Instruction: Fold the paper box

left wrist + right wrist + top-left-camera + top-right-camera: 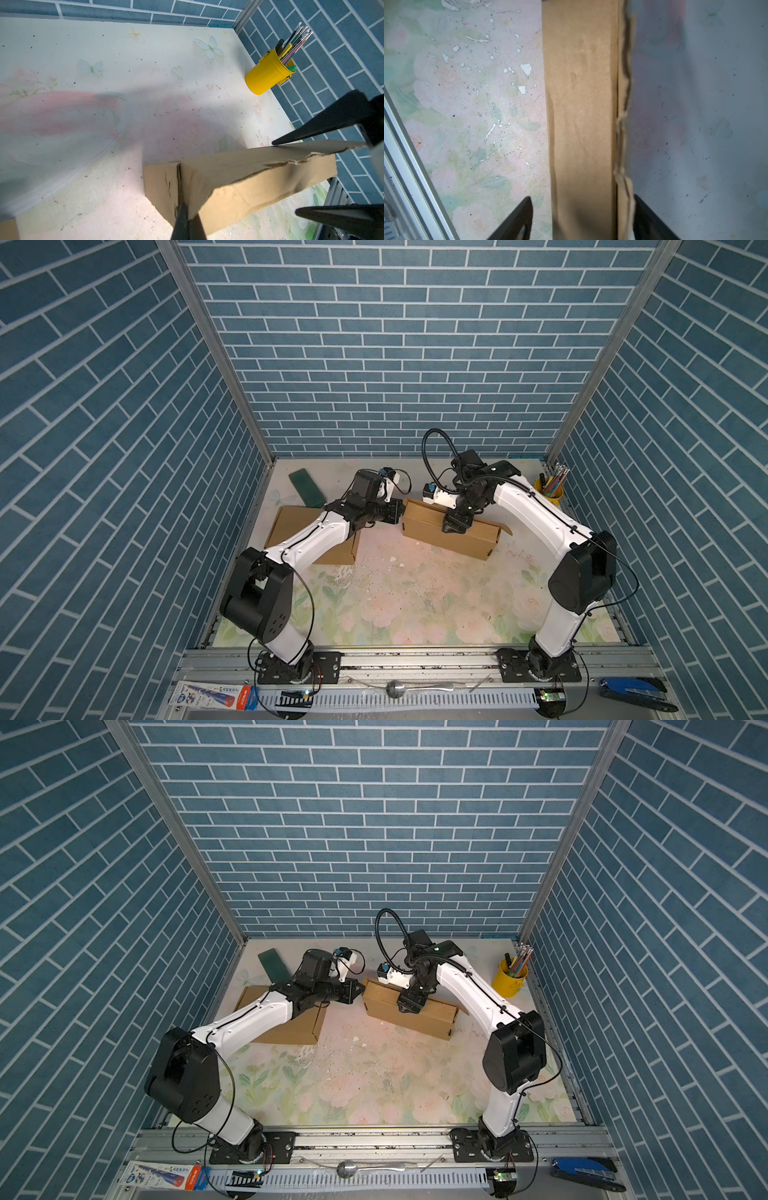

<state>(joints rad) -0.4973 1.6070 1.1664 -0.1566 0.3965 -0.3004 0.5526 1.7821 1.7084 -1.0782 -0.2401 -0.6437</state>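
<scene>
**Straddling the paper box from above, with the second arm at its end**

The right gripper hangs directly over the paper box, about at the middle of its length. Its fingers are spread, one on each long side of the box. In the right wrist view the one finger stands clearly apart from the cardboard, while the other is just beside the ragged edge of the top face. Nothing is grasped here.

The left gripper is at the left end of the box. Its fingers are clenched together, with the tips against the end corner. I cannot tell whether a thin flap is pinched between them.

The box stands on the worktop, right of the centre and toward the far side. Its long axis runs from side to side, a little slanted, so the right end comes nearer to the arm bases. I judge that the next move depends on this: the right fingers are across the short width, and the left arm is nearer to the left end.

The worktop has a pale flower print, scratched and spotted with white chips. A flat cardboard sheet lies under the left arm, and a dark green flat object lies behind it. A yellow cup with pencils stands in the far right corner. Blue brick-pattern walls close three sides.
</scene>
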